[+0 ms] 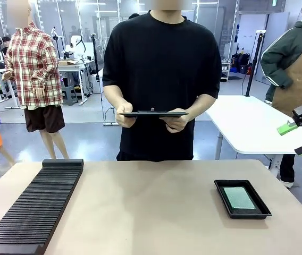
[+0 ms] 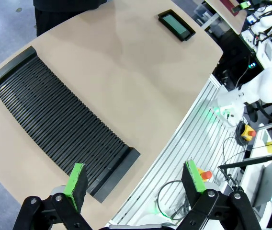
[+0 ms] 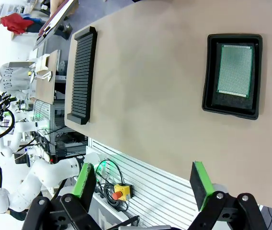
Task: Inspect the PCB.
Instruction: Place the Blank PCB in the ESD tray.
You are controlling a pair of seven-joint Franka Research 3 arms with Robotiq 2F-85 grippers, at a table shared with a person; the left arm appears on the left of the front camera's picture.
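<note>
Currently the PCB (image 3: pixel 235 71) lies flat in the black tray (image 3: pixel 208 72) on the bench (image 1: pixel 151 207); both grippers' jaws stand open, empty and high above. Descend squarely, pinching the board's long edges, clear of the tray rim.

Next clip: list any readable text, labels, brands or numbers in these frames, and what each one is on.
No text can be read with confidence.
PCB in the black tray: fine dot grid, no print legible.
Slotted black rack: no marking visible.
Clipboard in the person's hands: seen edge-on, its sheet hidden.
Grey sweatshirt on a person in the right wrist view: sideways lettering, too small to read.
</note>
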